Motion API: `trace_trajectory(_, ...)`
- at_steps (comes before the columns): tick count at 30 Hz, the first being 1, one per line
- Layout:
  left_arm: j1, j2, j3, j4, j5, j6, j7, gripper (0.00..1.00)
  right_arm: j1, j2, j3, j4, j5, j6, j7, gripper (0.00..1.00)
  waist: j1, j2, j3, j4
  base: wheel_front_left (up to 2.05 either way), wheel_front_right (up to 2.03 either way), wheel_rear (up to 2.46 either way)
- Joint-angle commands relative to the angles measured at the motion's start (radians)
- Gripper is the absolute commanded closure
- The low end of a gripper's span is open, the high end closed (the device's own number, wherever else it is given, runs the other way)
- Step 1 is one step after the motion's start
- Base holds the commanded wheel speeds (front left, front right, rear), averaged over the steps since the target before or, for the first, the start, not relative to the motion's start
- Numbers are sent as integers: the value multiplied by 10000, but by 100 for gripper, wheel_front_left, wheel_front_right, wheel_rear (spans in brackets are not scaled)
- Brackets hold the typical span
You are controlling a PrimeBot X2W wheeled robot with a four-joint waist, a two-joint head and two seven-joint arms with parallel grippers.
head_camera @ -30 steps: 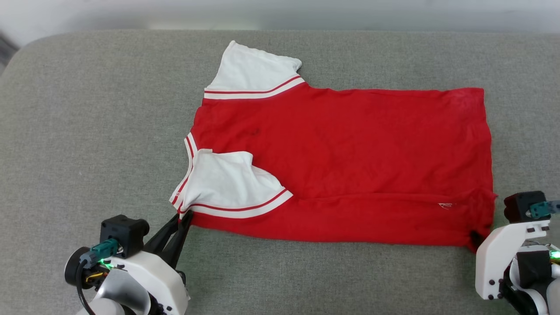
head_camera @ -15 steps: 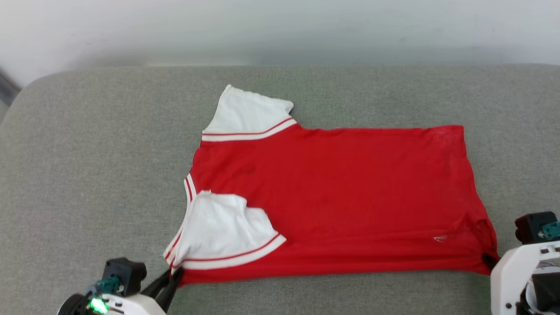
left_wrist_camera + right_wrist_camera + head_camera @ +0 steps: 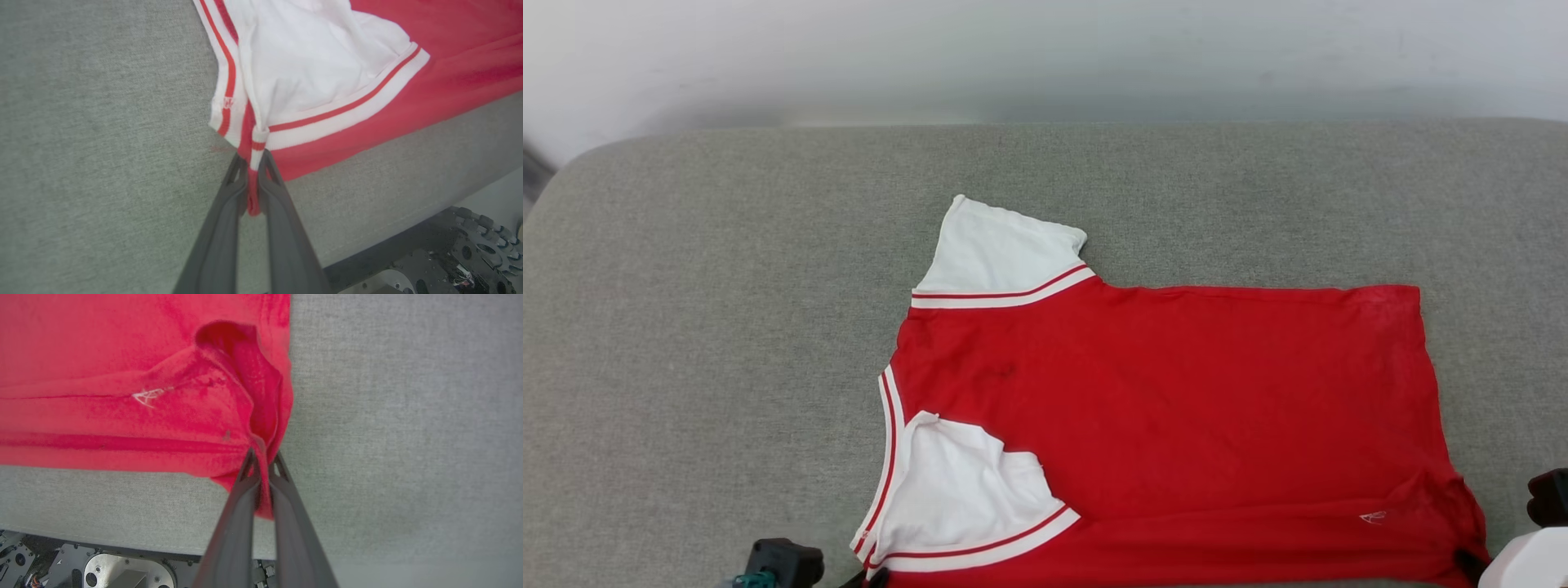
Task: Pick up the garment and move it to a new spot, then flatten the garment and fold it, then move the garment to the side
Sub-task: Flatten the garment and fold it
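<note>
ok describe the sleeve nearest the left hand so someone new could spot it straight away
On the grey cushion lies a red shirt, collar to the left. The sleeve sits at its near edge, white with a red stripe, beside the trim the left hand pinches. Unlike the far sleeve, which sticks out onto the cushion, it is folded in over the red body.

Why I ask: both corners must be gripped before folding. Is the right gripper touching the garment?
Touching. The right wrist view shows the right gripper shut on the garment, red cloth pinched between its jaws.
</note>
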Motion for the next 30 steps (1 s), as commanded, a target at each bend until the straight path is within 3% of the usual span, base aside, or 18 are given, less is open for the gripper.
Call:
trace_trajectory(1,-137,-17,-64,150,48,-65,-29,100,19,88,-39,105,40,-18,-46,100,0,0,5,-17,0,0,0)
trace_trajectory(5,-418,-314,-238,751,193,-289,-169,100,-286,125,26,597,-15,-16,-224,100,0,0,42,-54,0,0,0)
trace_trajectory(6,-487,-375,-265,878,234,-362,-221,100,-312,111,-8,721,-102,-18,-321,70,0,0,50,-45,0,0,0)
trace_trajectory(7,-555,-414,-297,1009,291,-422,-287,93,-364,89,-10,822,-213,-18,-463,24,0,0,61,-34,0,0,0)
trace_trajectory(8,-607,-462,-320,1123,315,-454,-356,73,-427,210,-95,972,-200,-18,-544,0,0,0,64,-30,0,0,0)
trace_trajectory(9,-688,-503,-320,1214,380,-495,-445,44,-480,300,-110,1043,-217,-18,-706,0,0,0,59,-28,0,0,0)
trace_trajectory(10,-760,-552,-314,1288,413,-518,-547,0,-510,351,-92,1130,-193,-16,-809,0,0,0,44,-28,0,0,0)
trace_trajectory(23,-1275,-1105,683,1257,989,-254,-3082,0,-1090,704,-258,536,-710,-12,-2915,0,0,0,-697,-95,0,0,0)
trace_trajectory(30,-1183,-2004,2233,113,2231,-73,-3411,0,-1418,861,166,108,-172,-12,-4947,0,0,0,-977,-171,0,0,0)
